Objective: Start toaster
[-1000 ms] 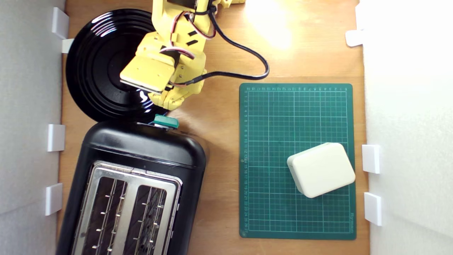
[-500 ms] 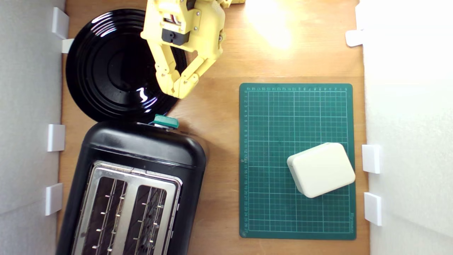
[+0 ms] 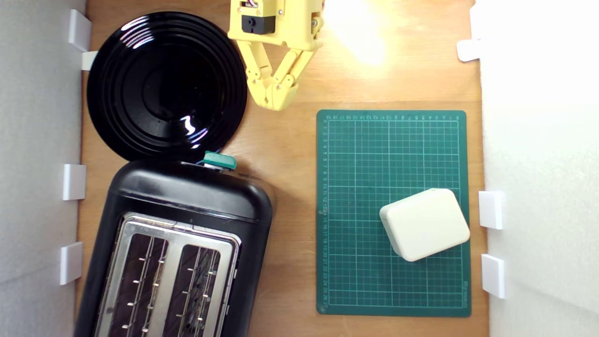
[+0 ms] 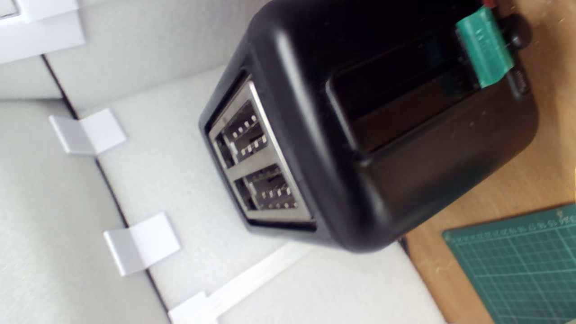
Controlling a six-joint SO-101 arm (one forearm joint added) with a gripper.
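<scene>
Wooden bench between white foam walls carries everything. Yellow arm reaches in from the far edge, its jaws pressed together at the tips, empty, hovering over bare wood beside the black plate. Well beyond the jaws stands the toaster, teal lever facing them. Green mat lies off to the side.

Black toaster fills view, teal lever on end face, green cutting mat corner near it
</scene>
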